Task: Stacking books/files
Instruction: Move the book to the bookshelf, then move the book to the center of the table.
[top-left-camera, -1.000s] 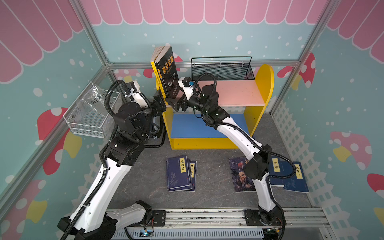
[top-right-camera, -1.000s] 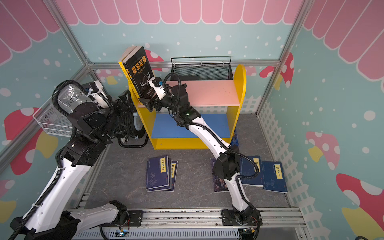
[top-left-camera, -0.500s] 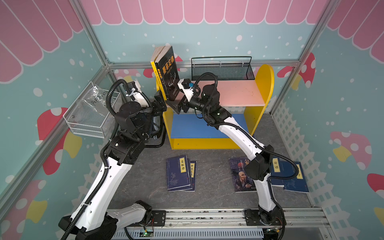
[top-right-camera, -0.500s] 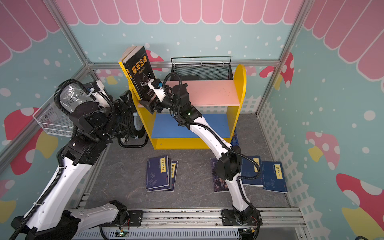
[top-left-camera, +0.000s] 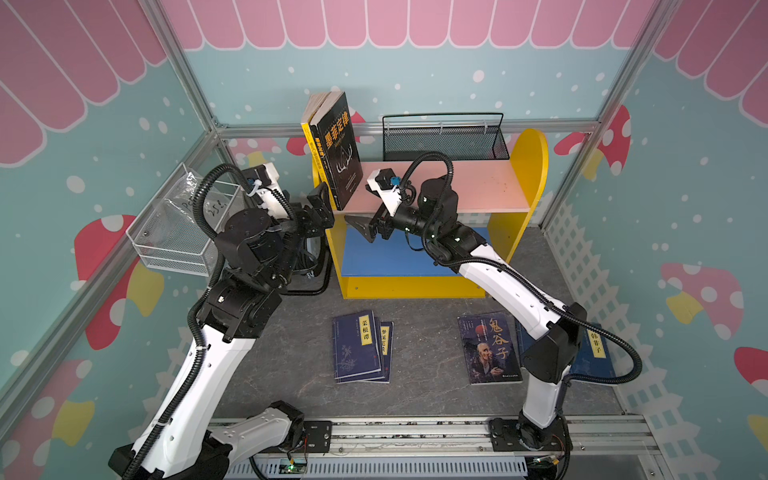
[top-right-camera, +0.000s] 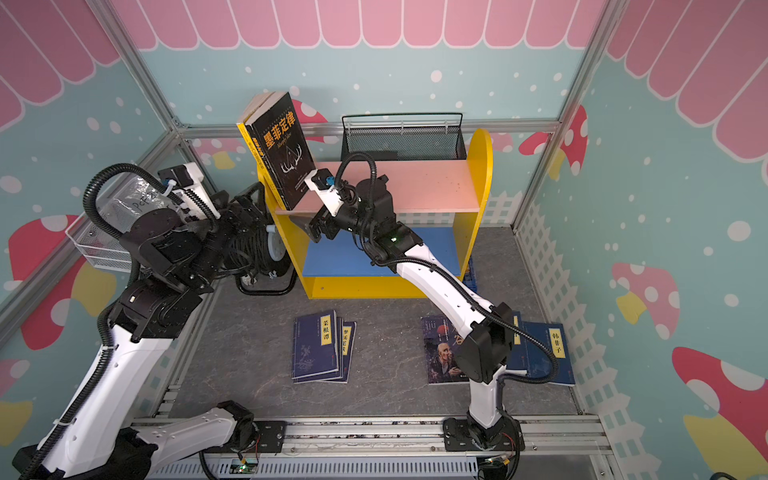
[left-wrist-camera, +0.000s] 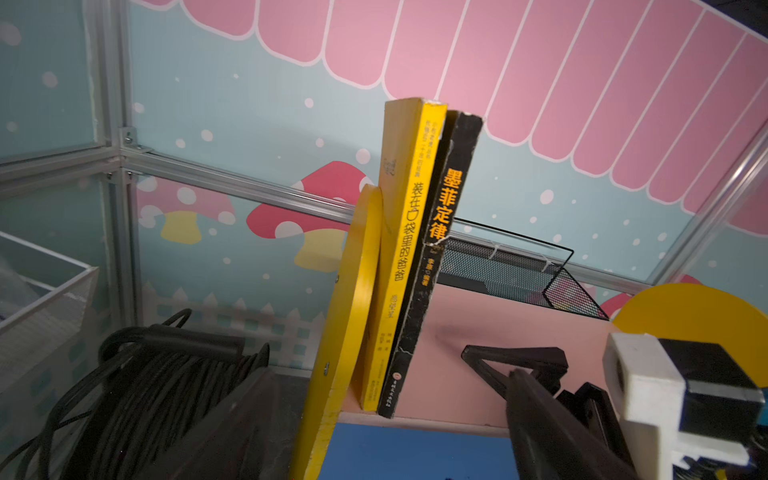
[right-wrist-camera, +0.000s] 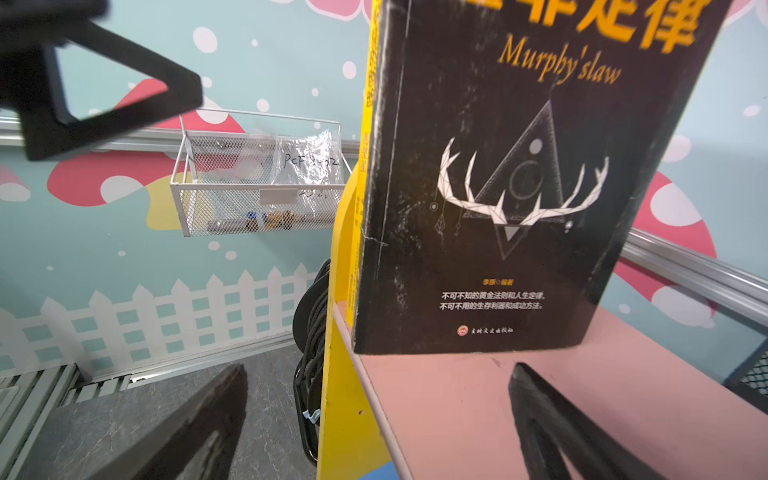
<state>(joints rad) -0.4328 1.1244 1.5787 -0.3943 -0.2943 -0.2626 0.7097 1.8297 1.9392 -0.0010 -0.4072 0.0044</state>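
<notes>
Paperbacks stand two abreast at the left end of the pink top shelf (top-left-camera: 478, 187) of a yellow bookcase (top-left-camera: 523, 199). The yellow paperback (left-wrist-camera: 401, 249) sits against the rounded side panel (left-wrist-camera: 357, 270), and the black paperback (top-left-camera: 338, 145), marked with an antler emblem, is upright and touching it.

The right pincer (top-left-camera: 368, 222) gapes wide and grips nothing. It sits just in front of the black paperback's lower corner, with one finger over the shelf board and the other beyond the shelf's front edge. The left pincer (top-left-camera: 322, 207) is spread nearly as wide and is equally empty. It hovers just outside the side panel, near the same corner.

Most of the job appears to lie ahead. On the grey worktop (top-left-camera: 415, 299), a fanned pile of thin navy books (top-left-camera: 357, 349) lies flat at the middle, towards the front edge. Beside it, nearer the right edge, is a purple book (top-left-camera: 488, 349) showing an old man's portrait. Further navy volumes (top-left-camera: 594, 345) lie beyond that, partly hidden by the right arm, so their number cannot be told.

With two thick titles shelved and at least five books on the worktop, the work looks roughly a quarter done. The next pick probably calls for an arm to come down to the worktop.
</notes>
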